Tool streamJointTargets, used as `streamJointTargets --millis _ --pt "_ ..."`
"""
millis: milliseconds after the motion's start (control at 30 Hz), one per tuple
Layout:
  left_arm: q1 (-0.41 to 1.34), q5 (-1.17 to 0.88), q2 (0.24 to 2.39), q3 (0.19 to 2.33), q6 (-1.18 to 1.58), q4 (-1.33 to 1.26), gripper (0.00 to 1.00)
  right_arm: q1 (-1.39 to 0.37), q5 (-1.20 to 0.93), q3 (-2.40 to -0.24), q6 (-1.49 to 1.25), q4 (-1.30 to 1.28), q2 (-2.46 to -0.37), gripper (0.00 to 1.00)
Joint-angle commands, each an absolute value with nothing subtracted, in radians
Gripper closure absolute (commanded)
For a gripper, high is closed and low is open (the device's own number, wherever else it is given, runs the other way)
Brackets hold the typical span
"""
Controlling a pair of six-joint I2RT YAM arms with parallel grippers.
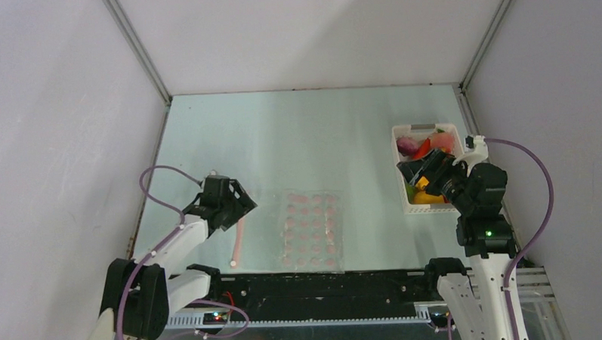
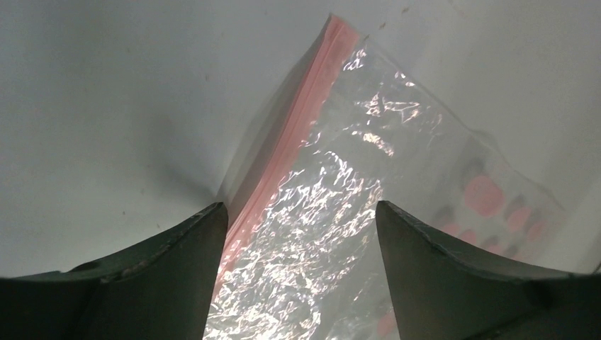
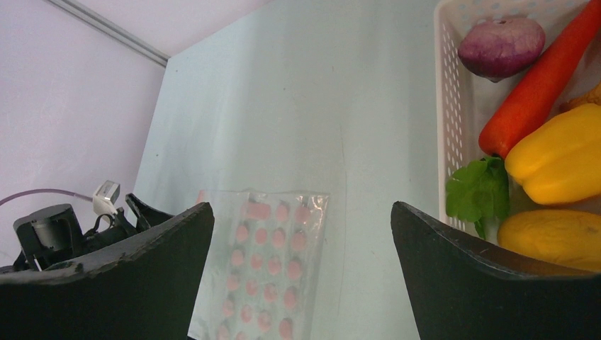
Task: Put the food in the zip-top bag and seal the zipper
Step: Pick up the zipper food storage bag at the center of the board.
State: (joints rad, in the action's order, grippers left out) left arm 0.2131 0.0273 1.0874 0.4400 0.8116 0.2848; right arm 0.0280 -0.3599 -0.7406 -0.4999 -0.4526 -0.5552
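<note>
Left wrist: zipper (image 2: 294, 124) between parted fingers of left claw (image 2: 301, 212).

So the left arm (image 1: 172, 246) is reaching forward from its base and slanting in toward the middle, with the forearm low and the wrist bent over at the end. The left gripper (image 2: 301, 212) points down and ahead, jaws spread wide, nothing pinched between them. The right arm (image 1: 481, 232) sits pretty much stacked upright over its base, elbow folded, wrist tipped forward and a bit to the left. The right gripper (image 3: 301, 212) is gaping wide too, both dark fingers apart, holding nothing.
</note>
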Motion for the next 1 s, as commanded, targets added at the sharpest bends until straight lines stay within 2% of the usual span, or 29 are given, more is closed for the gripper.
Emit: streamJointTargets --millis 0,433,567,600,667,967 --pt "0.275 0.132 1.131 0.505 0.808 0.404 0.22 0.032 -0.355 -0.745 -0.477 -0.482 -0.556 0.00" --pt "0.398 0.183 1.270 0.577 0.814 0.421 0.59 0.034 -0.331 -0.745 -0.465 -0.515 -0.568 0.00" --pt "0.416 0.180 1.320 0.600 0.811 0.416 0.76 0.034 -0.324 -0.744 -0.462 -0.522 -0.572 0.00" --pt "0.423 0.179 1.326 0.604 0.809 0.415 0.86 0.034 -0.320 -0.744 -0.460 -0.524 -0.573 0.00" --pt "0.432 0.179 1.337 0.612 0.807 0.411 0.98 0.034 -0.314 -0.744 -0.456 -0.529 -0.576 0.00" --pt "0.459 0.157 1.175 0.672 0.818 0.479 1.00 0.017 -0.430 -0.740 -0.411 -0.514 -0.598 0.00"
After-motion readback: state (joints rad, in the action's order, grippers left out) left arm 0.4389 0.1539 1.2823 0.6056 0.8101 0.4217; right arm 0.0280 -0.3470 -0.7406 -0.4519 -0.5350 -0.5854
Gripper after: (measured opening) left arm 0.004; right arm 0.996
